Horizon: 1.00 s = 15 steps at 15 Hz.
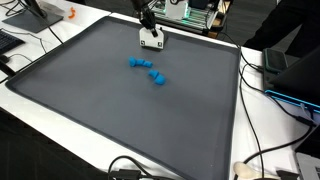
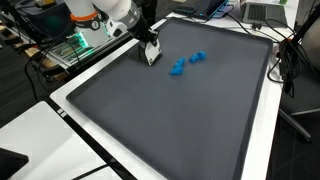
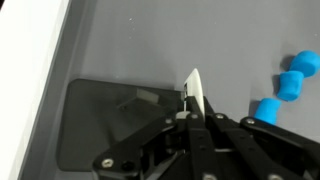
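My gripper [image 1: 150, 32] hangs low over the far part of a dark grey mat [image 1: 100, 100], also seen in the wrist view [image 3: 193, 112] and in an exterior view [image 2: 150, 48]. It is shut on a small white flat piece [image 3: 194, 88], which shows in both exterior views [image 1: 152, 42] [image 2: 152, 56] just above the mat. Several small blue blocks lie on the mat near it [image 1: 137, 63] [image 1: 157, 77]. They also show in an exterior view [image 2: 197, 56] [image 2: 178, 68] and at the right edge of the wrist view [image 3: 292, 84].
The mat lies on a white table [image 1: 270, 120] with a raised rim [image 2: 70, 95]. Cables [image 1: 262, 160] run along the table's side. Electronics and a laptop [image 2: 262, 12] stand beyond the mat's far edge. An orange object [image 1: 71, 14] sits at the back.
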Available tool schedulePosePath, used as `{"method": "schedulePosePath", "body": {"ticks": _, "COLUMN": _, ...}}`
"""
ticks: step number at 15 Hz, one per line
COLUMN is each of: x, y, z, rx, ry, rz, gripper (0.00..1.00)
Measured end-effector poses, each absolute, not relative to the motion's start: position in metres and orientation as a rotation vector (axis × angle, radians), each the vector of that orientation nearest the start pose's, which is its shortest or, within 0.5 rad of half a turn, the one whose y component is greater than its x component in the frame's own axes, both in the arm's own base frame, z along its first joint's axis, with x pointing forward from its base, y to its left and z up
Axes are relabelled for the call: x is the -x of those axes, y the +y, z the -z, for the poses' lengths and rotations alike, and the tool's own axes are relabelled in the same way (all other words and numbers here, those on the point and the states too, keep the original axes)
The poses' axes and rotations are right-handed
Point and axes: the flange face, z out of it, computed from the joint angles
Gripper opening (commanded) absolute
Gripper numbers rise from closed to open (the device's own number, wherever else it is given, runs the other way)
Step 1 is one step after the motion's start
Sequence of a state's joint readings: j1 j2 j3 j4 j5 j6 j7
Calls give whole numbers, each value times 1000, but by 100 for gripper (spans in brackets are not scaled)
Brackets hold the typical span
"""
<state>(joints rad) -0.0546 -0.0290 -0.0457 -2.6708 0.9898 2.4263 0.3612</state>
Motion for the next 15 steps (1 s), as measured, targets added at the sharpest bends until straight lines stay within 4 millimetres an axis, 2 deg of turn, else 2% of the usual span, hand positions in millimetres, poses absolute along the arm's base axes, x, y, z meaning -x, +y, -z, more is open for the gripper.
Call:
{"method": "schedulePosePath", "body": {"ticks": 6, "x": -393, "y": -36, "z": -231, "rx": 2069, "ry": 1573, "rz": -353, "gripper": 1}}
{"method": "schedulePosePath", "body": {"ticks": 7, "x": -393, "y": -36, "z": -230, "rx": 2069, "ry": 1573, "rz": -353, "gripper": 28}}
{"method": "schedulePosePath", "body": {"ticks": 9, "x": -393, "y": -36, "z": -230, "rx": 2069, "ry": 1574, "rz": -354, "gripper": 36}}
{"method": "schedulePosePath", "body": {"ticks": 15, "x": -392, "y": -36, "z": -229, "rx": 2068, "ry": 1576, "rz": -357, "gripper": 83}}
